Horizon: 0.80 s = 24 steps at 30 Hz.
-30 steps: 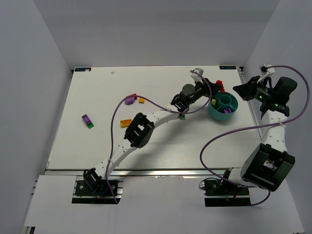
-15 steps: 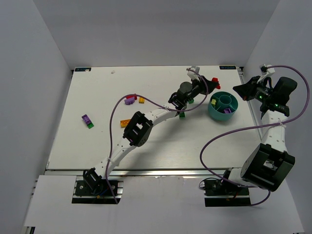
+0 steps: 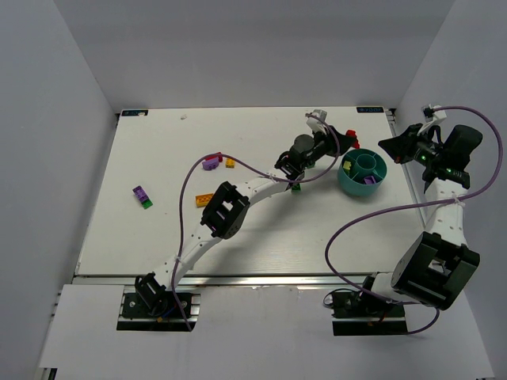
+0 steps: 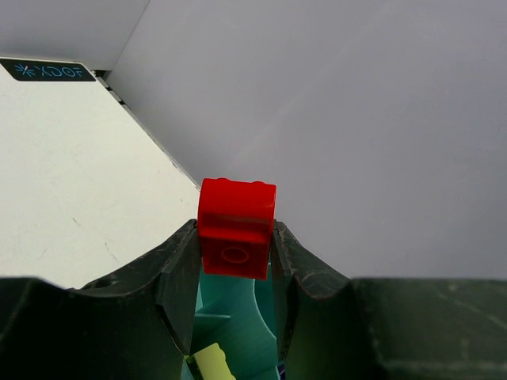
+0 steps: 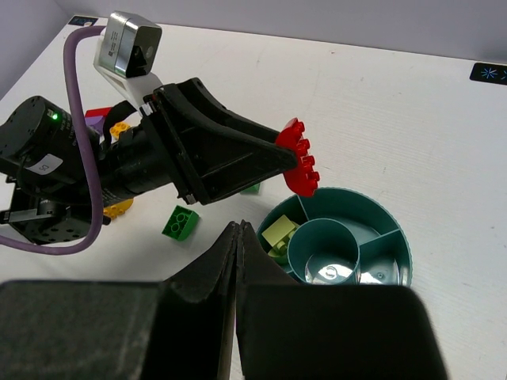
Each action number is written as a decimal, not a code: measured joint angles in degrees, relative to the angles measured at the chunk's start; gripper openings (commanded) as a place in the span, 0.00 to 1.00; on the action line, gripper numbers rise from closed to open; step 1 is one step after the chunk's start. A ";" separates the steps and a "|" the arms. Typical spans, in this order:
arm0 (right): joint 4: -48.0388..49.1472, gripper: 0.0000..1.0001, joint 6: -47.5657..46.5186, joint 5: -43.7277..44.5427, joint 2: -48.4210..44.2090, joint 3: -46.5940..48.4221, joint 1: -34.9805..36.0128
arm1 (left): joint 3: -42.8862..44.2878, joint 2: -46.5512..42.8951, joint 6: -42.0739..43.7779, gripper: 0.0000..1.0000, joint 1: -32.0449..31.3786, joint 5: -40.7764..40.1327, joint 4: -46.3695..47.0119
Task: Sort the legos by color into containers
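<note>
From above, the left arm's jaws are clamped on a small red studded plastic brick (image 3: 354, 139), held just off the far left edge of the round teal plastic bowl (image 3: 343, 177). A purple brick (image 3: 369, 180) lies in the bowl's near right compartment. The right arm's jaws hang to the right of the bowl, apart from it. Loose on the white tabletop (image 3: 253, 229) lie a green brick (image 3: 295, 188) under the left arm, a purple brick (image 3: 211, 164) with an orange brick (image 3: 230, 163) beside it, an orange-yellow piece (image 3: 205, 199), and a purple-and-green pair (image 3: 142, 196) well to the left.

The left wrist view shows the red brick squeezed between both jaws at their tips, studs facing away. The teal bowl lies below it, with a lime brick (image 4: 211, 365) inside.

The right wrist view shows the right arm's jaws pressed together with nothing between them. Past them, the red brick sits over the bowl's far left rim. Lime bricks lie in the left compartment beside the central cup (image 5: 326, 252).
</note>
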 measured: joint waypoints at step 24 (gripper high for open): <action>0.00 0.00 0.02 0.00 0.00 0.00 -0.39 | 0.00 0.04 -0.02 0.00 -1.01 0.66 -1.20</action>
